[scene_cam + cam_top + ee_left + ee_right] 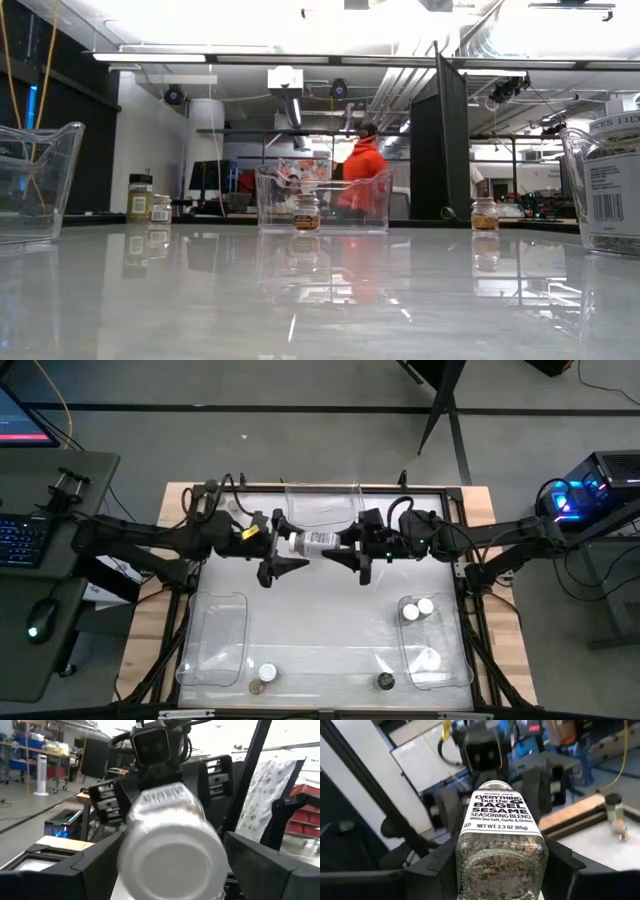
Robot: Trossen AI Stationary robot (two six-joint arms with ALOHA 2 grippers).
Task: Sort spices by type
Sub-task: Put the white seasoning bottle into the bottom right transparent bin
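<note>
seasoning jar (312, 542) lies sideways in mid-air between both claws. right gripper (345, 555) pinches the jar's glass base end, label facing its wrist. left gripper (283, 555) fingers spread wide either side of the white lid end, not clamping it.

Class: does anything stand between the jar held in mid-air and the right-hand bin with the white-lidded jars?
Nothing visible does. The right gripper holds the seasoning jar above the table; no jar or bin lies between it and that bin. The left gripper stands open at its lid end.
</note>
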